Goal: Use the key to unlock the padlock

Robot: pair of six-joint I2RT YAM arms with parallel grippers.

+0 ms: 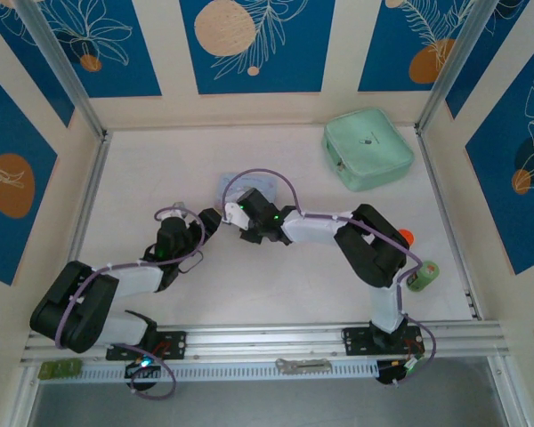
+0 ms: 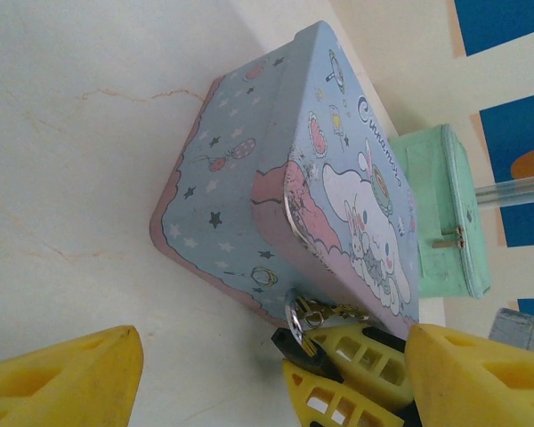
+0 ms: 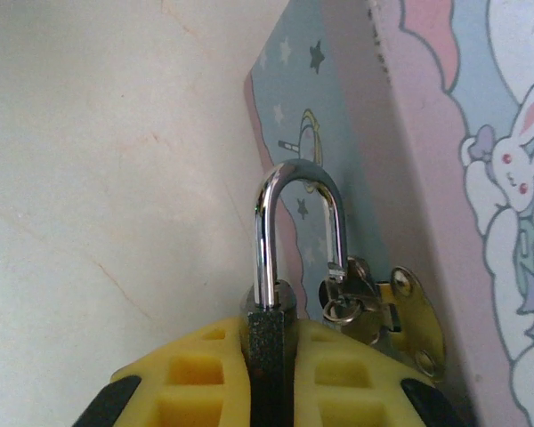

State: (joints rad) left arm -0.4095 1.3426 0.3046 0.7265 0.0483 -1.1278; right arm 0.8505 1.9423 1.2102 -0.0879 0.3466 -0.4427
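Note:
The padlock (image 3: 269,351) has a tiny black body, and my right gripper (image 3: 269,322) is shut on it between its yellow pads. Its silver shackle (image 3: 265,231) arches up; the free right leg ends beside the body, at the brass hasp (image 3: 400,311) of the light-blue cartoon tin box (image 2: 240,205). A small ring (image 3: 342,310) hangs at the hasp. The key is hidden. My left gripper (image 2: 274,338) is open wide, its fingers (image 2: 67,378) on either side of the padlock (image 2: 313,347) and the right gripper's fingers (image 2: 356,356). From above, the left gripper (image 1: 196,233) and right gripper (image 1: 234,212) meet beside the tin (image 1: 249,185).
A mint-green zipped pouch (image 1: 368,148) lies at the back right. A small orange object (image 1: 406,236) and a green cylinder (image 1: 421,276) sit near the right arm. Metal frame rails (image 1: 89,191) border the white table.

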